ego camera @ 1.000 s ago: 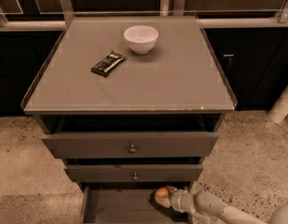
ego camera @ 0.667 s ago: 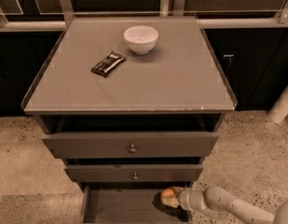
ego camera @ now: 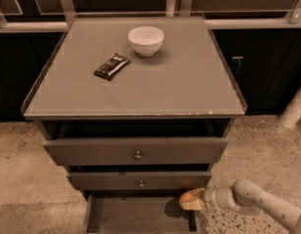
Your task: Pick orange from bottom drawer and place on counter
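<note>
The orange (ego camera: 189,199) is at the tip of my gripper (ego camera: 194,199), at the right edge of the open bottom drawer (ego camera: 135,217) and just above its right wall. The gripper is shut on the orange, and my pale arm (ego camera: 252,201) reaches in from the lower right. The drawer's flat floor shows nothing else on it. The grey counter (ego camera: 155,89) lies above, well clear of the gripper.
A white bowl (ego camera: 146,40) and a black snack bar (ego camera: 111,66) sit on the counter's far half. Two wider drawers with round knobs (ego camera: 138,155) (ego camera: 141,183) are slightly pulled out above the bottom one. Speckled floor lies on both sides; a white post (ego camera: 295,108) stands at the right.
The gripper with the orange has moved right and slightly up, from over the drawer floor to the drawer's right edge.
</note>
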`<state>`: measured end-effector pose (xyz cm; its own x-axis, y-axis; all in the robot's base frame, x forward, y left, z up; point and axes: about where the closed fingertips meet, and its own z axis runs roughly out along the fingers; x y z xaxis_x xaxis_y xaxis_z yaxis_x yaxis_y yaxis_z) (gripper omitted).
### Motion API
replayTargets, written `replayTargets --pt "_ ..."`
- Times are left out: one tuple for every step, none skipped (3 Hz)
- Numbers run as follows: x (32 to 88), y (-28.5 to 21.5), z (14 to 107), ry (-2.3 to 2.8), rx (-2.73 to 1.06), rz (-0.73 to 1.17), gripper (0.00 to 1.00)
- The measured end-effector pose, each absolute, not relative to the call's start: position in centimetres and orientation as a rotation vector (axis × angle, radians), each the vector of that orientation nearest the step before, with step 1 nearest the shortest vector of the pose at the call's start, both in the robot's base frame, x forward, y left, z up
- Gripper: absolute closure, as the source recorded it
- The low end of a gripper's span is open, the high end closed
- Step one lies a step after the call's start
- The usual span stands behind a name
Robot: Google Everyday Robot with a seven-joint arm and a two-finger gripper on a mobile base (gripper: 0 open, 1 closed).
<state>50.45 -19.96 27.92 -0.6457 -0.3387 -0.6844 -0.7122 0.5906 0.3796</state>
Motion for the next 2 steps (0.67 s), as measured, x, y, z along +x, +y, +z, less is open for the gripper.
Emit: replayTargets --pt "51.0 -20.9 30.3 2.216 -0.840 0.865 1.00" --pt "49.8 -21.7 36.9 2.095 -0.924 0.871 1.00"
